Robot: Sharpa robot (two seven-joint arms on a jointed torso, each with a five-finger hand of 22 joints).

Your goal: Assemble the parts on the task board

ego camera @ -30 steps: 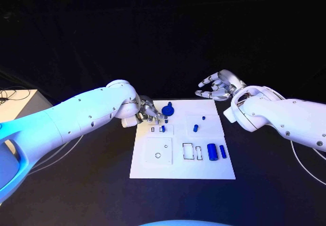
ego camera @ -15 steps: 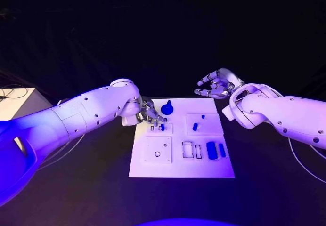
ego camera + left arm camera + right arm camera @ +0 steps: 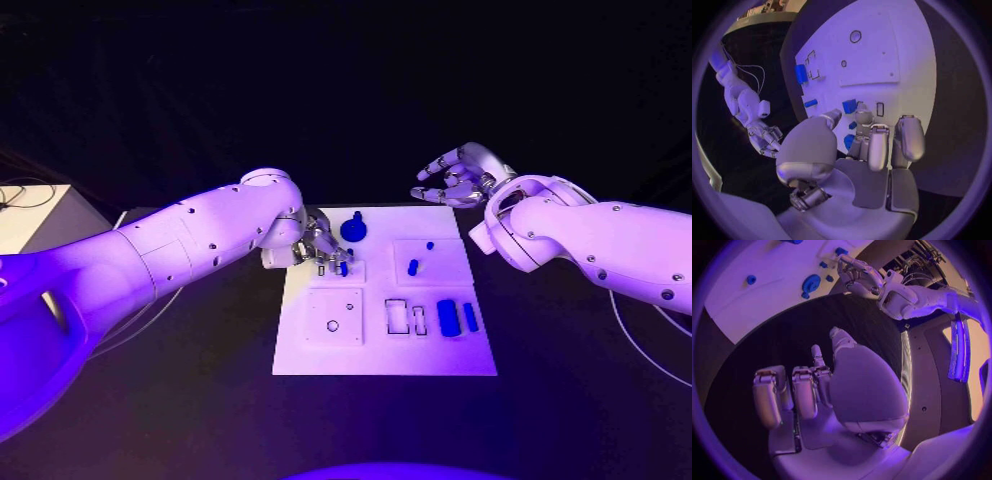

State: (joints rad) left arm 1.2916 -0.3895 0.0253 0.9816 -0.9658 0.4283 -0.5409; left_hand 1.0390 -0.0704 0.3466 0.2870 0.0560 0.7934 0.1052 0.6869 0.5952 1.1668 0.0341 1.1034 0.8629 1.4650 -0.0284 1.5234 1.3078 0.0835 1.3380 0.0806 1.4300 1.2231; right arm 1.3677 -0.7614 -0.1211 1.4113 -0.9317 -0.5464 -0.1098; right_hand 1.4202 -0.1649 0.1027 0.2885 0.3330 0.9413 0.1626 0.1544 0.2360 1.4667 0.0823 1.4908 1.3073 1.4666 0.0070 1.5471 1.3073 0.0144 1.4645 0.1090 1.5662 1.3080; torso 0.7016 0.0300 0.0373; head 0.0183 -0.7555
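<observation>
Honestly, left hand (image 3: pixel 320 247) fingertips hide a small blue part (image 3: pixel 343 267) on the task board (image 3: pixel 384 355); grip unclear. Right hand (image 3: pixel 462 178) curled, empty, beyond board.

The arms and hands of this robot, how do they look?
Both arms have smooth, rounded white shells with small dark dots on them: left arm, right arm. Each ends in a silver metal hand with jointed fingers and pale rounded tips: left hand, right hand.
</observation>
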